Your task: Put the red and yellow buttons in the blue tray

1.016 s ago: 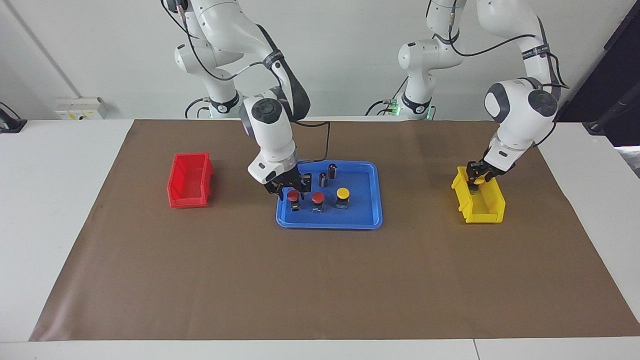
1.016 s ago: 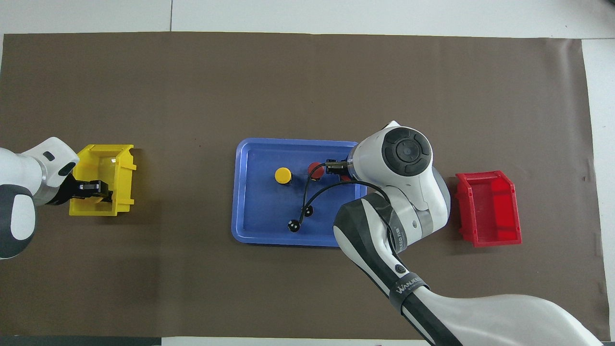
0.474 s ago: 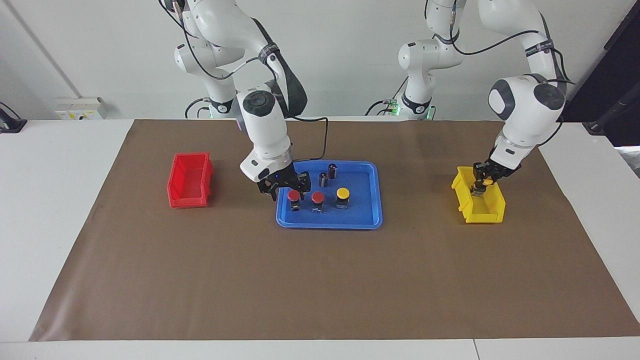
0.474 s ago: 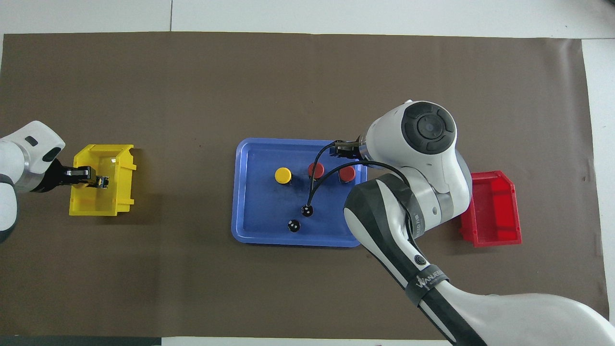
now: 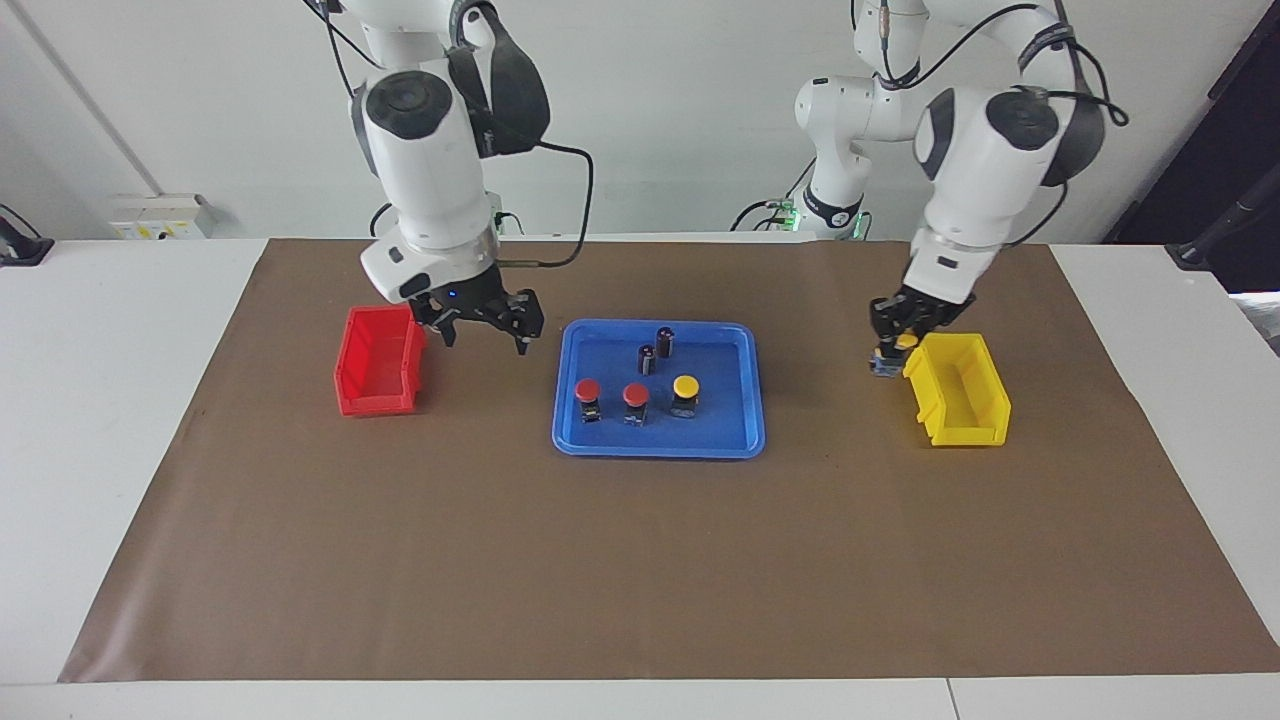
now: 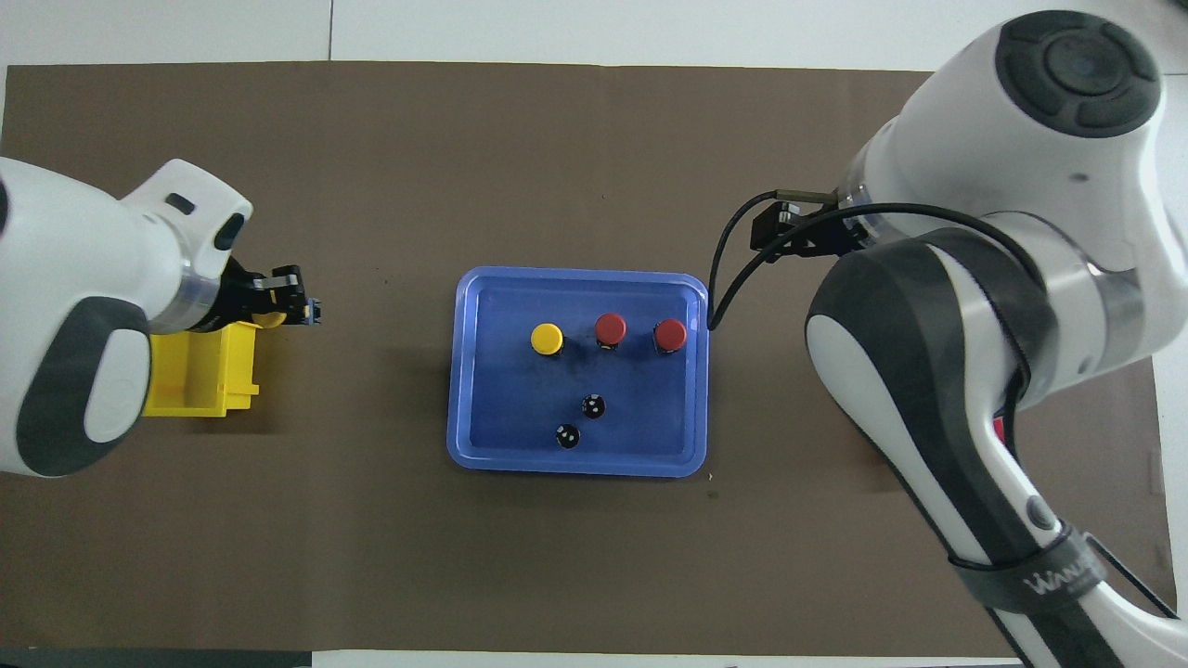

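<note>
Red bin (image 5: 380, 360) is almost wholly hidden under the right arm in the overhead view. Blue tray (image 5: 750, 400) holds two red buttons (image 5: 588, 390) and one yellow button (image 5: 685, 386). Since a second ago, the right gripper (image 5: 482, 325) has released and lifted away; the left gripper (image 5: 893, 345), clenched on the fourth button (image 5: 905, 342), has risen from the yellow bin (image 5: 960, 400).

Tray (image 5: 745, 440) mid-table: three push buttons (image 5: 636, 398) in a row, two small cylinders (image 5: 656, 350) nearer the robots. One bin (image 5: 378, 362) toward right arm's end, another (image 5: 962, 393) toward left arm's; fourth button (image 5: 890, 353) apparently held beside it.
</note>
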Robot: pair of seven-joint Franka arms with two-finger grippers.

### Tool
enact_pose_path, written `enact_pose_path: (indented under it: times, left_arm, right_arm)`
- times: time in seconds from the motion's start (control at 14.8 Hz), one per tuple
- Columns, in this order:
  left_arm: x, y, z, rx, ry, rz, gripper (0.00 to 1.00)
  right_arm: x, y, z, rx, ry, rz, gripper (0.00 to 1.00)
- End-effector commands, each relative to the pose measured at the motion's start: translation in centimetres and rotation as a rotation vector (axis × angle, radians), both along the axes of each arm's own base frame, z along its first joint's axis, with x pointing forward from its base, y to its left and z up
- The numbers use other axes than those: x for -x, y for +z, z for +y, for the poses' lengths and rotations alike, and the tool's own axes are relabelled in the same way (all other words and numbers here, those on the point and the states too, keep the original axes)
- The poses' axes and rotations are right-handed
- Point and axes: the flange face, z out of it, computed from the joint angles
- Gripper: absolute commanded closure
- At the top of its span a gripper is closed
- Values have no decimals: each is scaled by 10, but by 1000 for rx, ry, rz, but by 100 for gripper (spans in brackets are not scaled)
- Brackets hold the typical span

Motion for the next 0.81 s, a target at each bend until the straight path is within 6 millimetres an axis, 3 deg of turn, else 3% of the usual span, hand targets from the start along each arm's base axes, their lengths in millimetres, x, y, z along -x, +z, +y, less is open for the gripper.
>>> enact_pose_path:
  times: [0.0, 0.2, 0.34, 0.41, 0.61, 0.75]
  left_arm:
    - [4, -42, -66, 21, 20, 3, 98]
    - [11, -78, -110, 8, -28, 19, 98]
    - [10, -86, -116, 7, -35, 18, 98]
    - [8, -91, -116, 6, -35, 21, 98]
    - [15, -100, -129, -3, -55, 32, 98]
    - [16, -105, -128, -8, -52, 40, 98]
  right_arm:
    - [5, 21, -36, 13, -5, 8, 0]
    - [18, 51, -103, 14, 2, 38, 0]
    - [32, 69, -167, 3, 44, 61, 0]
    - [37, 74, -188, -3, 69, 63, 0]
    - [53, 76, -227, -1, 64, 101, 0]
    - [61, 65, -229, -8, 96, 128, 0]
